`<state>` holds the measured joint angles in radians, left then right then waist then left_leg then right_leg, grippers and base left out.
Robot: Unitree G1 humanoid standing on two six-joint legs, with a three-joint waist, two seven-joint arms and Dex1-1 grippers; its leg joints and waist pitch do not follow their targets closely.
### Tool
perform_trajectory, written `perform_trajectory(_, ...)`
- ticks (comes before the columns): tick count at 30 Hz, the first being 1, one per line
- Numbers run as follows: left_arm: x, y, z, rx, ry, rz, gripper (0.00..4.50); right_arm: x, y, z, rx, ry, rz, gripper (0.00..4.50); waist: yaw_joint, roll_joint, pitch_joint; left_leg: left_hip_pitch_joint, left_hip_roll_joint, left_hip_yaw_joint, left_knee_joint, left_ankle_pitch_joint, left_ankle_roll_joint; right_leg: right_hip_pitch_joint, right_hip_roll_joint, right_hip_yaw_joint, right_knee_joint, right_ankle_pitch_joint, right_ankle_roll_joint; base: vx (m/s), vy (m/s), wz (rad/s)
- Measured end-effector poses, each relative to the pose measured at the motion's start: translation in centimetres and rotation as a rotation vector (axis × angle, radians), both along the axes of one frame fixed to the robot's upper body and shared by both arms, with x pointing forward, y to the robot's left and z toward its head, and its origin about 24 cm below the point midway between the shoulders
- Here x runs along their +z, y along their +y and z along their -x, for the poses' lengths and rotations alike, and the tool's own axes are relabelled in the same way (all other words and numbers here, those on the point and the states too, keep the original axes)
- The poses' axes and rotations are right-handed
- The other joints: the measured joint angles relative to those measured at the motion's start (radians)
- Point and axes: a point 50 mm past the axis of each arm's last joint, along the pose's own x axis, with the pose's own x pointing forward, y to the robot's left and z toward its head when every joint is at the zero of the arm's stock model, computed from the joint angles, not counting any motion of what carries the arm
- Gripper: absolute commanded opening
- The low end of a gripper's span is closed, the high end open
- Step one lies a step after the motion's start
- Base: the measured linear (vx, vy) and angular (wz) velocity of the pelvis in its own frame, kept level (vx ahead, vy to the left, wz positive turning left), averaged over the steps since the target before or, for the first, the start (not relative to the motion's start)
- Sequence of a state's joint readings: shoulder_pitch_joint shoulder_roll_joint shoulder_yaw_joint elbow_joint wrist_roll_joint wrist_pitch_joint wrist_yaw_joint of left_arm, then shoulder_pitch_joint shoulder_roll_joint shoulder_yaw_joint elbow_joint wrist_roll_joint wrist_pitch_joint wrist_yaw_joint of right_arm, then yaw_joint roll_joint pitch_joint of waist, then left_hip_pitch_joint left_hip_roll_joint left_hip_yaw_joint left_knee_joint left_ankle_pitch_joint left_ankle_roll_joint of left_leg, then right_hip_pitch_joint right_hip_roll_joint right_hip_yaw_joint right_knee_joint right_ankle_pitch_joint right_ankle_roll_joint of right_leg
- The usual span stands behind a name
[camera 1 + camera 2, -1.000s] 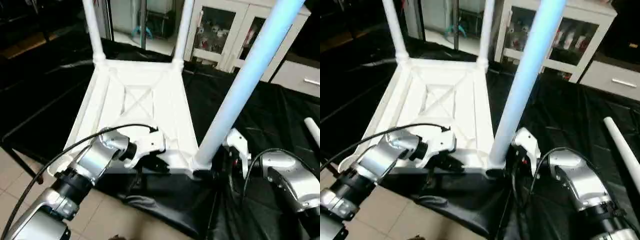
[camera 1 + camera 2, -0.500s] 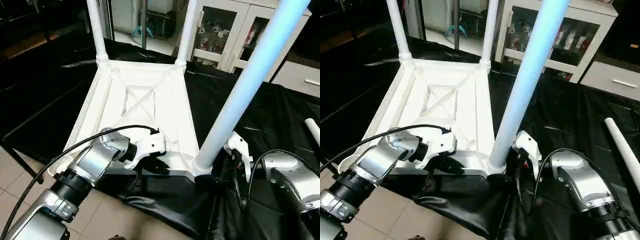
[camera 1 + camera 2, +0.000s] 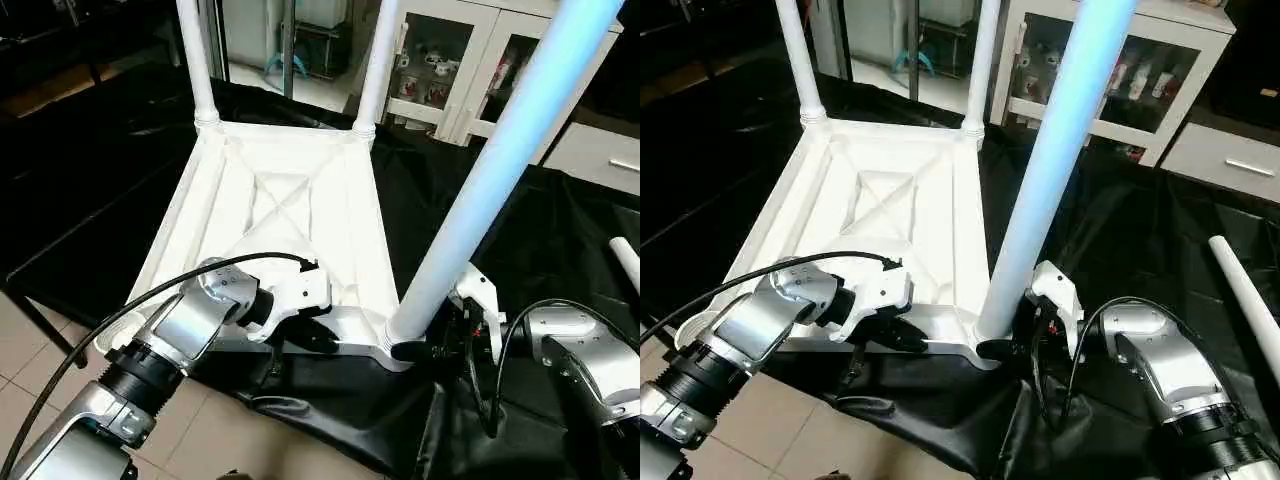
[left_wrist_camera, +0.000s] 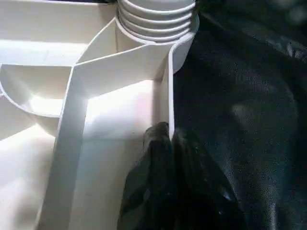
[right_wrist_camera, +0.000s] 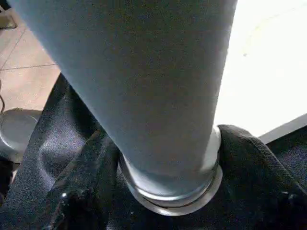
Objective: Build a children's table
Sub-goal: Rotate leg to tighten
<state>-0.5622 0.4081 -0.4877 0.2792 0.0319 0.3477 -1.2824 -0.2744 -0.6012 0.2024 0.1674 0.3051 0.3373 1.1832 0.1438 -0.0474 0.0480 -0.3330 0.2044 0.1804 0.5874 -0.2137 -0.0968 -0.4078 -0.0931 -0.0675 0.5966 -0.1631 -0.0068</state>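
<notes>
Seemingly light, stiff and slippery, the leg suits a low hold where the right pincer brackets it, while the left pincer clamps the tabletop's rim.

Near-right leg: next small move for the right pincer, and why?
Probably close the right pincer on the near-right leg at its base and turn it further in. Its fingers flank the leg just above the corner socket, thread ridges show, and the left pincer grips the tabletop rim.
</notes>
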Motion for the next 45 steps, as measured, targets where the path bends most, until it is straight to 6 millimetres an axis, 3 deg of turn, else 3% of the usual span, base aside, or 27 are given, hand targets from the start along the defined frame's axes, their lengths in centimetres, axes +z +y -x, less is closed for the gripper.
perform_trajectory(10,0.0,0.0,0.0,0.001,-0.001,0.000,0.00,-0.1,0.1,-0.1,-0.009,-0.003,-0.005,2.66,-0.001,-0.002,-0.001,0.000,0.000,0.000,0.000,0.000,0.000,0.000,0.000,0.000,0.000,0.000,0.000,0.000,0.000,0.00)
perform_trajectory(15,-0.3,0.2,-0.5,0.071,-0.016,0.008,0.00,-1.1,0.6,-0.7,-0.119,-0.006,-0.044,2.66,-0.009,-0.007,-0.005,0.003,0.000,-0.001,0.004,0.000,-0.001,0.002,0.000,0.000,0.004,-0.001,0.001,0.000,0.000,0.00)
perform_trajectory(18,-0.7,-0.2,-1.3,0.163,-0.044,0.025,0.00,-1.5,0.8,-1.9,-0.245,-0.026,-0.043,2.66,-0.031,-0.009,-0.006,0.005,-0.001,-0.003,0.005,0.001,-0.001,0.004,0.000,0.000,0.003,-0.001,0.002,-0.036,-0.003,0.00)
perform_trajectory(25,-1.1,-1.7,-2.7,0.363,-0.076,0.063,0.00,-2.3,2.0,-3.9,-0.534,-0.059,-0.062,2.65,-0.059,-0.009,-0.005,0.001,-0.001,-0.008,0.005,0.001,-0.001,0.004,0.001,-0.005,-0.006,-0.001,0.002,-0.015,-0.001,0.00)
perform_trajectory(34,-1.3,-4.4,-4.4,0.543,-0.142,0.074,0.00,-2.7,4.2,-6.2,-0.897,-0.148,-0.035,2.65,-0.062,-0.008,-0.006,0.000,-0.002,-0.009,0.003,0.001,-0.001,0.003,0.001,-0.006,-0.013,0.000,0.002,0.000,0.000,0.00)
perform_trajectory(45,-0.9,-6.2,-5.0,0.563,-0.208,0.094,0.00,-2.6,7.0,-7.6,-1.232,-0.221,-0.002,2.65,-0.057,-0.007,-0.006,-0.001,-0.003,-0.005,-0.007,0.001,-0.002,-0.004,0.001,-0.001,-0.011,0.009,0.002,0.014,-0.002,0.00)
